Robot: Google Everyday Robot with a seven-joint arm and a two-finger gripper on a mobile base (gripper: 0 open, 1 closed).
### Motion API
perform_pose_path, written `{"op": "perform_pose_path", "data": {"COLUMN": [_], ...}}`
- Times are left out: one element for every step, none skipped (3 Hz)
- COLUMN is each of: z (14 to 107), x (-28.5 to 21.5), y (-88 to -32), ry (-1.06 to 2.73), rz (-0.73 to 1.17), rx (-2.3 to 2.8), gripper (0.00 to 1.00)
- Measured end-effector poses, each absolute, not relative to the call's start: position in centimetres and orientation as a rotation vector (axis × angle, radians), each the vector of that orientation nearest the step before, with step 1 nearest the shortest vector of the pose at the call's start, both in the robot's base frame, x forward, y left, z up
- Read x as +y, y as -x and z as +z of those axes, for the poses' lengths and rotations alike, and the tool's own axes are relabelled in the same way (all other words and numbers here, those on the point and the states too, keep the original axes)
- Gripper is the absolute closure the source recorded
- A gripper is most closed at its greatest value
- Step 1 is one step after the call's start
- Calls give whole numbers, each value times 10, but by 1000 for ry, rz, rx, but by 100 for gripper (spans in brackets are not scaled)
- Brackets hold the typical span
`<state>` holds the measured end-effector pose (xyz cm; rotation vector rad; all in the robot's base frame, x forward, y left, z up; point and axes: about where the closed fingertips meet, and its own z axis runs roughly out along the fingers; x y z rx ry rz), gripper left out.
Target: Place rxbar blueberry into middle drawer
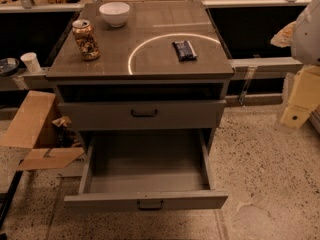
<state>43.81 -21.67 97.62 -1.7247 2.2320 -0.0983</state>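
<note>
The rxbar blueberry (pixel 184 50), a small flat bar in a dark wrapper, lies on the right part of the cabinet top (pixel 150 59), inside a bright arc of reflected light. The middle drawer (pixel 145 200), the cabinet's lowest, is pulled fully open, and nothing shows inside it. The drawer above it (pixel 144 113) is closed. My gripper (pixel 296 109), pale yellow, hangs at the right edge of the view, well to the right of the cabinet and above the level of its top. It is apart from the bar and holds nothing that I can see.
A brown-gold patterned can (pixel 86 39) and a white bowl (pixel 114 13) stand on the left and back of the cabinet top. An open cardboard box (pixel 35 134) lies on the floor to the left. A paper cup (pixel 31 62) sits on a ledge at the left.
</note>
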Motion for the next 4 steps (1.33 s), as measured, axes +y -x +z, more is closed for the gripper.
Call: {"op": "perform_pose_path", "data": {"z": [976,962,939,921], "x": [-217,-202,-177,-144], "y": [-438,-470,-519,-563], "ry": [1724,1637,1479,1357], "rz": [-98,-14,141,287], "rx": [2232,2207,2172,2109], "gripper": [0,0,0,0]}}
